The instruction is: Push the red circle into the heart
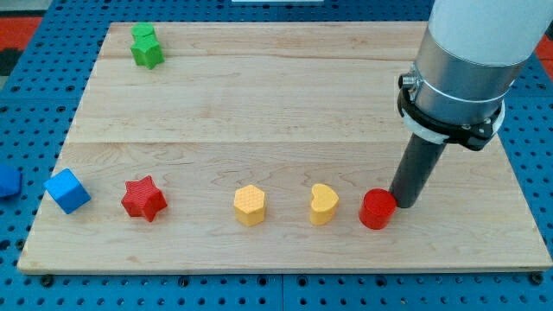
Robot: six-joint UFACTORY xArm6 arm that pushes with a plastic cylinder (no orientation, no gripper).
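Observation:
The red circle [377, 209] lies on the wooden board [285, 104] near the view's bottom right. The yellow heart [323, 204] stands just to its left, with a small gap between them. My tip [403, 203] is down at the board right against the red circle's right side. The dark rod rises from it up to the grey arm body at the view's top right.
A yellow hexagon [249, 205] sits left of the heart. A red star [143, 199] and a blue cube [67, 190] lie further left. A green star [146, 52] with a second green block [143, 33] behind it sits at top left. A blue piece [8, 181] lies off the board's left edge.

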